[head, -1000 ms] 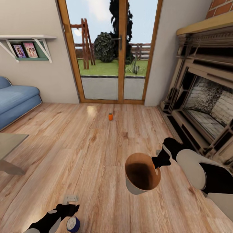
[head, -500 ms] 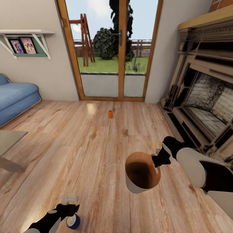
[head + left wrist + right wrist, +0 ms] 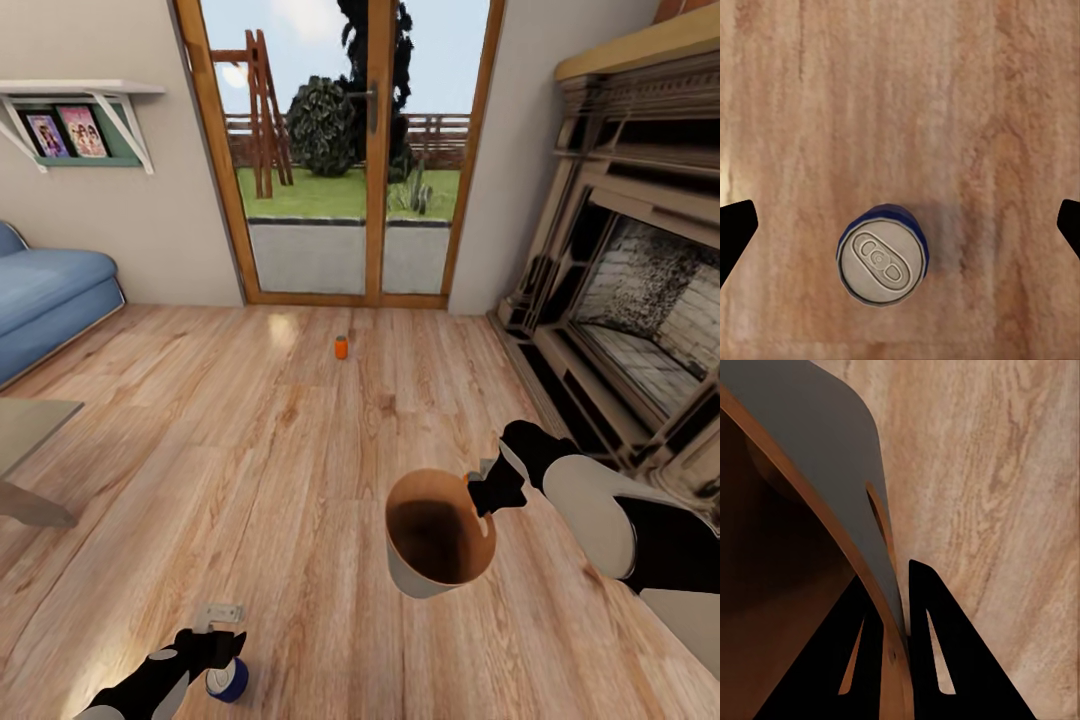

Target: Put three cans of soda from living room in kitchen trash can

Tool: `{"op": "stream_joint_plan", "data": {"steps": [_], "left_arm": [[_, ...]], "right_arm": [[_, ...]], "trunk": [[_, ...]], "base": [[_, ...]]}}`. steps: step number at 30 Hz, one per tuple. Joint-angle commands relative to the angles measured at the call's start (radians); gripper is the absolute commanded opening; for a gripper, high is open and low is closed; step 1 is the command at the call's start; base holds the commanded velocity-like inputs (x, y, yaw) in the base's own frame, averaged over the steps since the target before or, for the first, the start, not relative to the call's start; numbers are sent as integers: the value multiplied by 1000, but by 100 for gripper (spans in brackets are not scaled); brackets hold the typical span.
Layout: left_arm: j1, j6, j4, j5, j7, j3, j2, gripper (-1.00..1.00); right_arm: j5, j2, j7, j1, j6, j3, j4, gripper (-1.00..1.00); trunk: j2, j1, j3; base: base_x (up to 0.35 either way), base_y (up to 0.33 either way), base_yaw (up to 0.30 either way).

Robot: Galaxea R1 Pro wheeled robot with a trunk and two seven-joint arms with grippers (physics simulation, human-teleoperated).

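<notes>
A dark blue soda can (image 3: 228, 680) stands upright on the wood floor, its silvery top (image 3: 883, 262) facing the left wrist camera. My left gripper (image 3: 218, 652) hovers above it, open, with its fingers (image 3: 736, 225) spread wide on either side of the can. One orange can (image 3: 341, 347) stands far ahead near the glass doors. The other orange can is out of view. My right gripper (image 3: 487, 492) is shut on the rim of the trash can (image 3: 440, 535), held above the floor; its grey wall (image 3: 817, 442) and brown inside show close up.
This is the living room. The blue sofa (image 3: 50, 290) and the glass-topped low table (image 3: 25, 425) lie to the left. The brick fireplace (image 3: 640, 330) fills the right side. Wood-framed glass doors (image 3: 340, 160) stand ahead, with open floor in front of them.
The whole picture has shifted slightly, so the camera has moved. The blue can now sits a little closer under my left gripper. The right gripper still holds the trash can.
</notes>
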State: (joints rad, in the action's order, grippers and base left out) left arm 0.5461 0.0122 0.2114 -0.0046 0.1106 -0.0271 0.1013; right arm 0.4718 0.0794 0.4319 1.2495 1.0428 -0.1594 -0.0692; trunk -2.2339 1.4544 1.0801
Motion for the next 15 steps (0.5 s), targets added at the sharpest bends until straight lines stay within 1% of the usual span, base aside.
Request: {"op": "stream_joint_plan", "data": {"steps": [1, 2, 6, 9, 15], "left_arm": [[0, 1, 0, 0, 0, -2, 0, 100], [0, 2, 0, 0, 0, -4, 0, 100], [0, 3, 0, 0, 0, -5, 0, 100], [0, 3, 0, 0, 0, -5, 0, 100], [0, 4, 0, 0, 0, -5, -7, 100]], "right_arm": [[-27, 0, 4, 1, 4, -14, 0, -100], [-27, 0, 4, 1, 4, -7, 0, -100], [-27, 0, 4, 2, 4, -5, 1, -100], [-27, -1, 4, 31, 4, -3, 18, -100], [-27, -4, 4, 47, 4, -2, 39, -100]], "trunk": [[0, 0, 1], [0, 0, 2], [0, 0, 7], [0, 0, 11], [-42, 23, 37]], "base": [[0, 0, 0], [0, 0, 0], [0, 0, 0], [0, 0, 0], [0, 0, 0]]}}
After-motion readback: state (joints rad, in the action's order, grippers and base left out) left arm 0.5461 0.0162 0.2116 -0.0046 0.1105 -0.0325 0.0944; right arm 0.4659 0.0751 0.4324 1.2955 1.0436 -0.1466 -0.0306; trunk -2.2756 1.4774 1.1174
